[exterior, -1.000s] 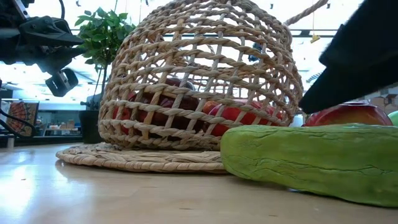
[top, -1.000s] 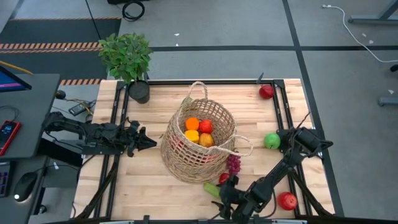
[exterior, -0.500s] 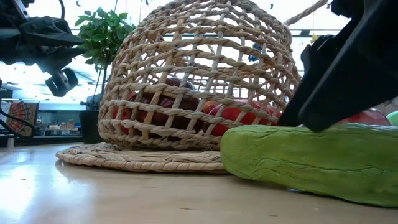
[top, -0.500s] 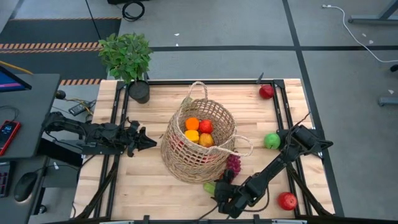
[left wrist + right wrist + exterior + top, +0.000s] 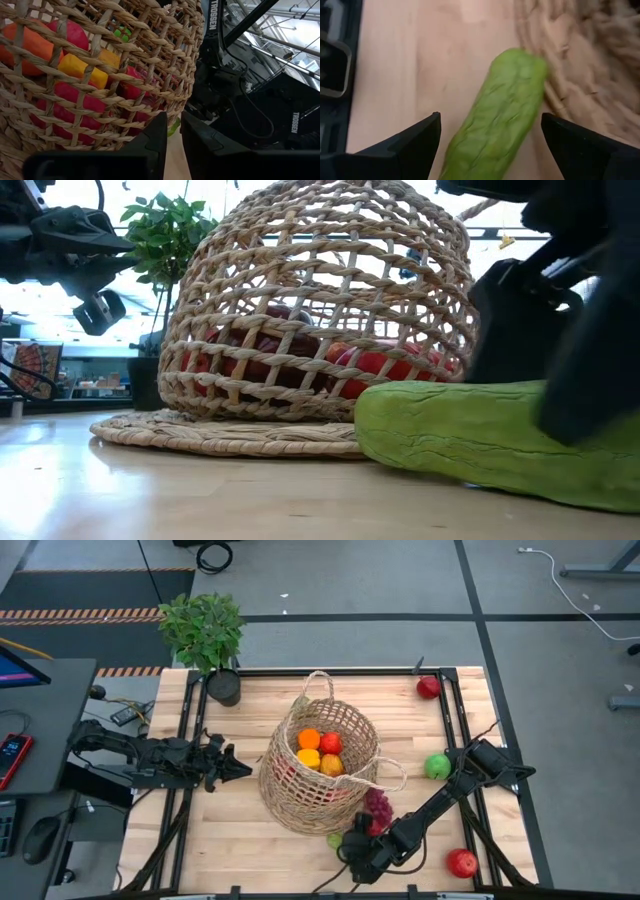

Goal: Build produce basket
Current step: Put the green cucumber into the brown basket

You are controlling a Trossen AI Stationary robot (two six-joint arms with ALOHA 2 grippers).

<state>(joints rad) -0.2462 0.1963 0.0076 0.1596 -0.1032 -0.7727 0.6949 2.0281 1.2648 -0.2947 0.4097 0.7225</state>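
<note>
I see the right end effector (image 5: 352, 852) low over the near edge of the desk (image 5: 230, 840), its fingers (image 5: 415, 142) spread wide on either side of the green cucumber (image 5: 495, 117). I cannot see them touching it. The cucumber lies flat on the desk, one end touching the woven base of the wicker basket (image 5: 318, 775).

The basket stands at the middle of the desk and holds an orange (image 5: 309, 739), a red apple (image 5: 330, 743) and yellow pieces (image 5: 309, 758) — more red produce shows through the weave lower down. The purple grapes (image 5: 377, 804) rest against the basket's near right side, just beside the right arm.

Loose on the desk: a green apple (image 5: 437, 766) at the right edge, a second red apple (image 5: 428, 688) at the far right corner, a third red apple (image 5: 462, 863) at the near right corner.

The left end effector (image 5: 238, 766) hangs left of the basket, apart from it, fingers (image 5: 157, 137) nearly together and holding nothing. A potted plant (image 5: 205, 635) stands at the far left corner.
</note>
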